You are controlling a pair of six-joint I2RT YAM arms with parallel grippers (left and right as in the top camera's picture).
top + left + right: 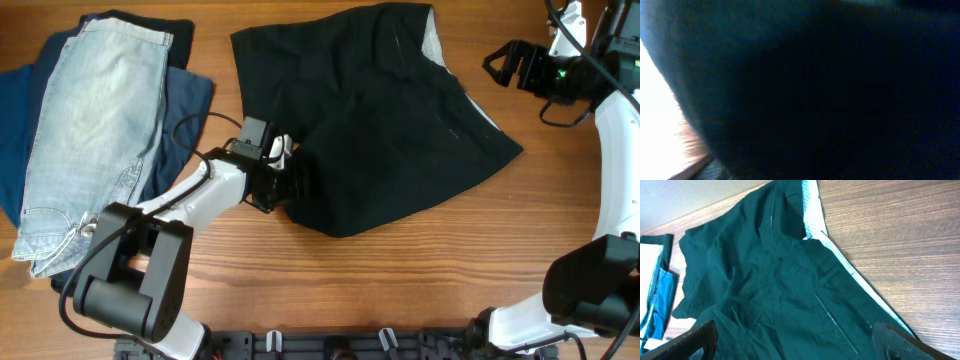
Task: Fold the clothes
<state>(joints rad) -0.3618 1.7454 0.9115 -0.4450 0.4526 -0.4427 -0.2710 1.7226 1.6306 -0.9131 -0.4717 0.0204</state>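
From overhead, one pair of plain black fabric shorts point(370, 110) lies spread flat across the upper middle of the wooden tabletop point(400, 290), its pale grey-white waistband lining point(432, 40) showing at the upper right edge. Well apart to the left, one pair of light-wash denim shorts point(90, 130) lies on top of a pile of navy blue garments point(190, 100); how many navy pieces there are I cannot tell. Two arms are in view. The left arm point(190, 200) stretches low from the near left corner to the lower left edge of the black fabric shorts, where the left fingers point(283, 186) meet the cloth; whether they clamp it I cannot tell. The right arm point(615, 150) curves up the right side, and the right fingers point(492, 65) point left towards the waistband without touching it. The left wrist view is almost filled by blurred dark fabric, with a bright sliver of tabletop at the lower left and only part of one finger visible at the bottom left. The right wrist view looks down on the waistband and a slit pocket, with the two right fingers spread wide apart in the bottom corners, holding nothing.
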